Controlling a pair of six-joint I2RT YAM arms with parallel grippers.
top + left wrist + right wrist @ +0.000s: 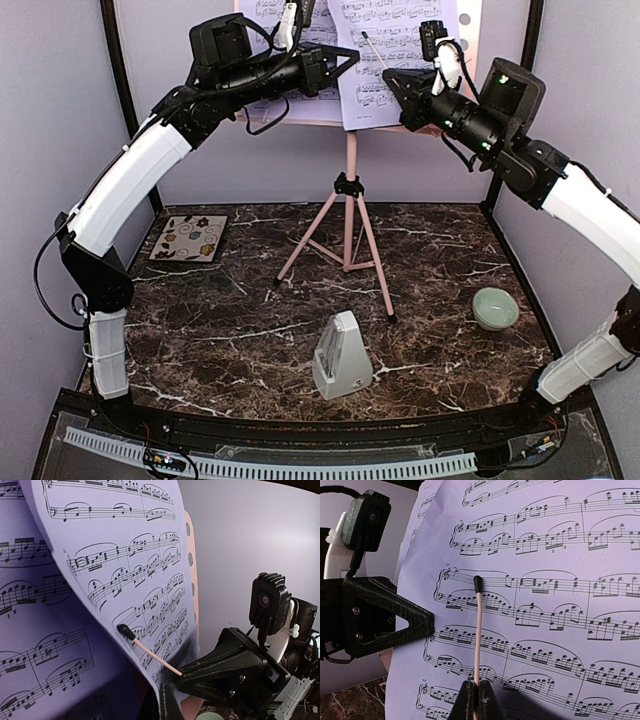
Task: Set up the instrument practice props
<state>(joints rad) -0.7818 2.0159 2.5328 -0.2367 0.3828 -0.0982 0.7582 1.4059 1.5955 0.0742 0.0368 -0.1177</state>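
The pink tripod music stand (350,190) stands at mid-table, with its perforated desk (470,20) at the top. Lavender sheet-music pages (400,45) lean on the desk and fill both wrist views (125,555) (545,630). My left gripper (352,57) is shut on the left edge of the front page (167,702). My right gripper (392,80) is shut on a thin pink rod with a black tip (477,625) that lies across that page (150,652). The grey-white pyramid metronome (340,357) stands upright near the front, away from both grippers.
A pale green bowl (495,307) sits at the right of the marble table. A floral coaster (189,238) lies at the back left. The stand's legs (378,270) spread over the middle. Walls close the back and both sides.
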